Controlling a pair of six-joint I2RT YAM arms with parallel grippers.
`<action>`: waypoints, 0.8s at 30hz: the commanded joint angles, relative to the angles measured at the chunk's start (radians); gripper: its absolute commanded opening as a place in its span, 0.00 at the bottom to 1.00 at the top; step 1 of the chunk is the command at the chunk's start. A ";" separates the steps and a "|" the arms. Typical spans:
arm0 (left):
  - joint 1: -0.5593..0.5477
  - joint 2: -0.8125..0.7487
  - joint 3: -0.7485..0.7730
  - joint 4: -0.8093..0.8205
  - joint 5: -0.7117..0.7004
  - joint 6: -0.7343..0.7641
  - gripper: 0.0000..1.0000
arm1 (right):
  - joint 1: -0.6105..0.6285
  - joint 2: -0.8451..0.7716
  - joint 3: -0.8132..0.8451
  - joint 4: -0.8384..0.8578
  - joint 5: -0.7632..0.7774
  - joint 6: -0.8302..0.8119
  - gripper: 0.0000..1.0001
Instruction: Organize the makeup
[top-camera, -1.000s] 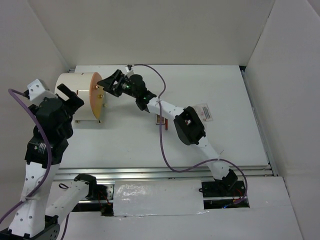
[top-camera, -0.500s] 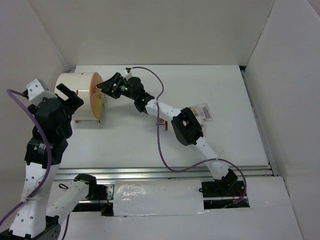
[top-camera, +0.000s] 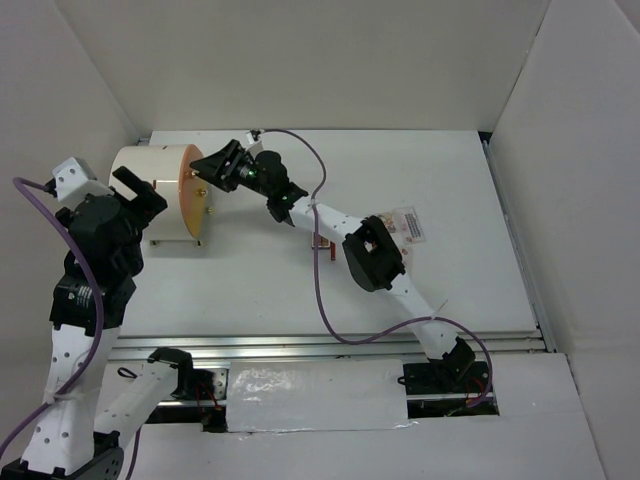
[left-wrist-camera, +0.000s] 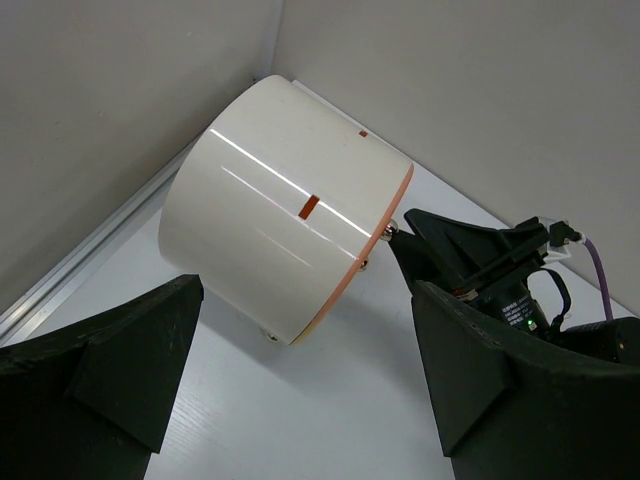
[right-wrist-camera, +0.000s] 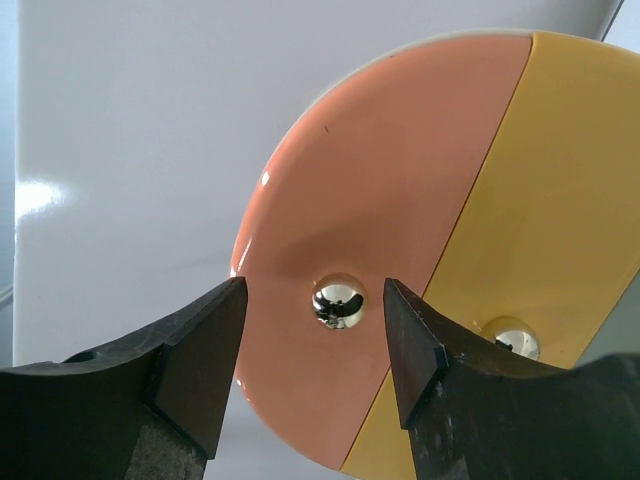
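Nearest, my left fingers (left-wrist-camera: 120, 350) hang spread wide by the white cylindrical drawer drum (left-wrist-camera: 270, 210), to steady it, I judge. Makeup lies mid-worktop (top-camera: 250, 290): one clear-packaged pinkish card pack (top-camera: 410, 225), one small reddish piece (top-camera: 322, 241) half-hidden. Farthest, my right fingers (right-wrist-camera: 190, 350) stand apart, straddling one of three shiny round knobs (right-wrist-camera: 338, 300) to pull the peach drawer front (right-wrist-camera: 330, 200).

- Our right arm (top-camera: 400, 280) stretches from its base at the near edge, diagonally across to the far left.
- Our right gripper (right-wrist-camera: 315, 300) points leftward, fingers parted with a clear gap between them.
- Our left arm (top-camera: 80, 290) stands folded upright at the left side.
- Our left gripper (left-wrist-camera: 305, 290) is spread wide.
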 joint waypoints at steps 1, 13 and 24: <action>0.010 -0.001 -0.004 0.048 0.013 0.006 0.99 | 0.017 0.035 0.063 0.047 0.006 0.009 0.64; 0.022 -0.001 -0.007 0.049 0.022 0.003 0.99 | 0.020 0.055 0.087 0.039 0.018 0.012 0.50; 0.030 0.005 -0.009 0.051 0.028 0.003 0.99 | 0.020 0.031 0.077 0.053 0.018 0.009 0.22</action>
